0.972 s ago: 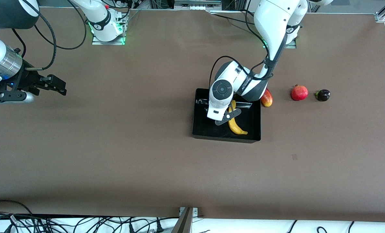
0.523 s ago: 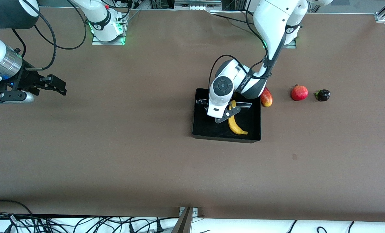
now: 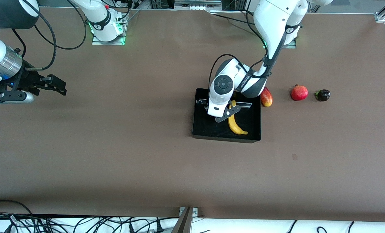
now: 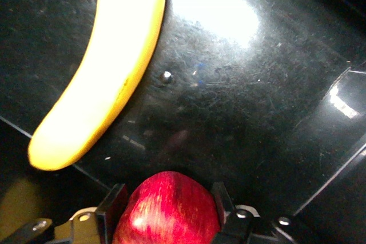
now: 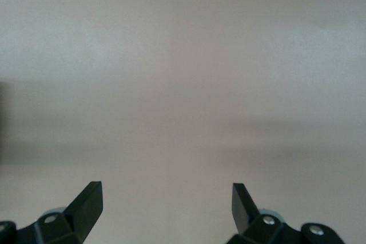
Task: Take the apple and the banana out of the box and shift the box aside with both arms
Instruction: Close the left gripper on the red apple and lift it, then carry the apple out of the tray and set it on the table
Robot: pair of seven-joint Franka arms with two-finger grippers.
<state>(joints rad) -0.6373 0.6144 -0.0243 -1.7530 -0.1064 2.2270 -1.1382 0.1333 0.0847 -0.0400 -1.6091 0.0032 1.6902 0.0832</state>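
The black tray point(image 3: 205, 129) sits mid-table, and the yellow banana point(image 3: 236, 124) lies in it. In the left wrist view the banana point(image 4: 108, 78) curves across the glossy tray floor point(image 4: 240, 112). My left gripper point(image 4: 168, 194) is shut on the red apple point(image 4: 168, 218) and holds it just above the tray floor, beside the banana. In the front view the left wrist hides the apple and the fingers. My right gripper point(image 3: 55, 84) is open and empty over bare table at the right arm's end, and it waits there. Its fingertips point(image 5: 91, 198) show only table.
A red-yellow mango point(image 3: 266, 98) lies just outside the tray, toward the left arm's end. A red pomegranate point(image 3: 299, 92) and a small dark fruit point(image 3: 323, 95) lie farther along that way. Cables hang along the table's near edge.
The left wrist has sunk a little over the tray with the apple. The banana, tray and right arm have not moved.
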